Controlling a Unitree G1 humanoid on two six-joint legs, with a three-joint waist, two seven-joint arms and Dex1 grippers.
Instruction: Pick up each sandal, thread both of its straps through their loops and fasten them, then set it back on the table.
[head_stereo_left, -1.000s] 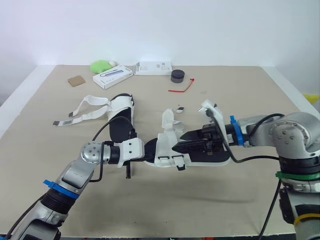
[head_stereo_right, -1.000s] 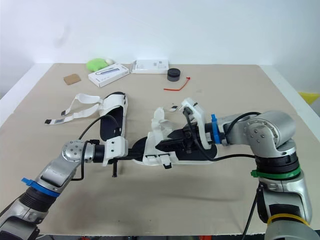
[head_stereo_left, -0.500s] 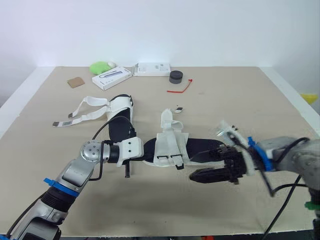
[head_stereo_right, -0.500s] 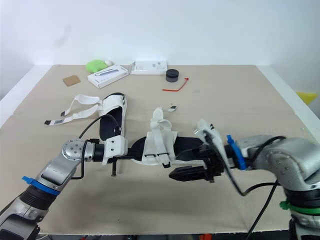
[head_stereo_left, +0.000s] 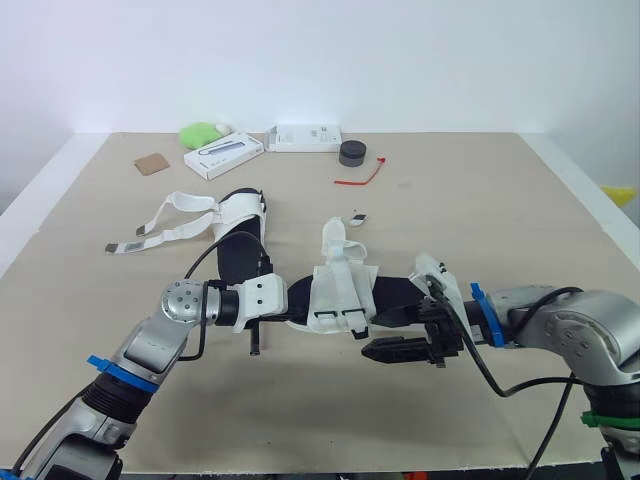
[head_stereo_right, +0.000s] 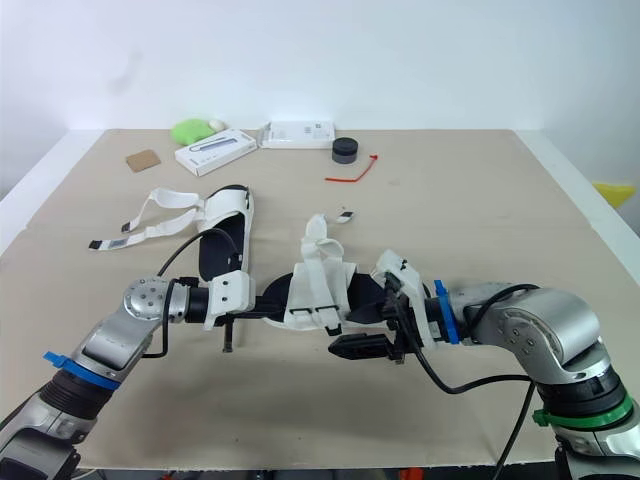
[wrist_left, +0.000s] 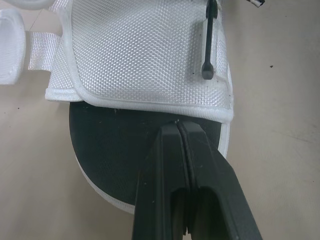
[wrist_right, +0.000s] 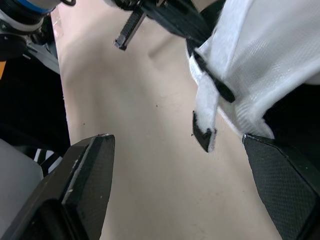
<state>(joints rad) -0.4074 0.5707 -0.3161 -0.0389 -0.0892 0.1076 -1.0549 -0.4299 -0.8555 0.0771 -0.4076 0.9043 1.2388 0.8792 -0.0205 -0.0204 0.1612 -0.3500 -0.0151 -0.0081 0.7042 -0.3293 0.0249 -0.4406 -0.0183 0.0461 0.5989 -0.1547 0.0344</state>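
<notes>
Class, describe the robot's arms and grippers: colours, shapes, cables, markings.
The left arm and right arm are silver-grey with black cables, white wrist housings and blue bands; the right adds a green band. Two black tapered fingers form the left gripper and right gripper.

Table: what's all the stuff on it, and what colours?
middle sandal: one, black sole, white straps, mid-table.
left sandal: one, same colours, straps spread out.
boxes: two, white, far edge.
lump: one, green, left of the boxes.
puck: one, black, right of the boxes.
tie: one, red, beside the puck.
card: one, brown, far left.
table: one, tan.
left gripper: black, shut, over the middle sandal's sole.
right gripper: black, open, beside that sandal.
</notes>
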